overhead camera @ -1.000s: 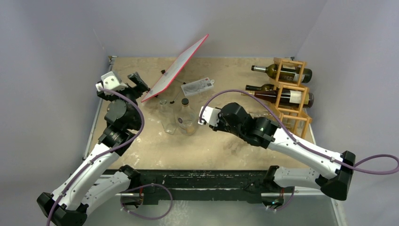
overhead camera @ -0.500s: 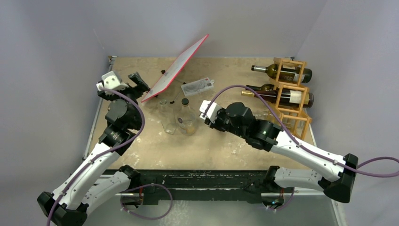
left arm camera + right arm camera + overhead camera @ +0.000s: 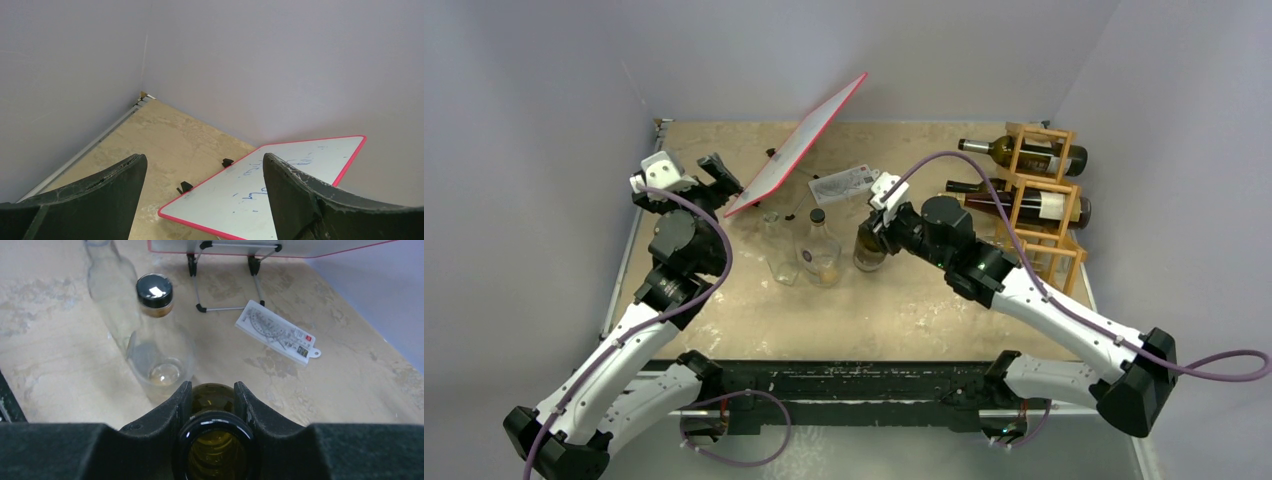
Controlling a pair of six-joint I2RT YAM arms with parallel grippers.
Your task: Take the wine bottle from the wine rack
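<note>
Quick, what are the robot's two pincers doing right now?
Left pincer: open, holding nothing.
Right pincer: closed around the neck of the wine bottle.

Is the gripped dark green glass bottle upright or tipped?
Upright: the right gripper holds the dark green glass bottle by its neck, mouth pointing up.

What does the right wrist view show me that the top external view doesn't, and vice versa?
Only the right wrist view: a look straight down into the open mouth of the wine bottle, its neck clamped in the right gripper. Only the top external view: the wine rack with bottles lying in it, and the left arm. Both: the capped clear bottle, the red-edged board and the flat white packet.
</note>
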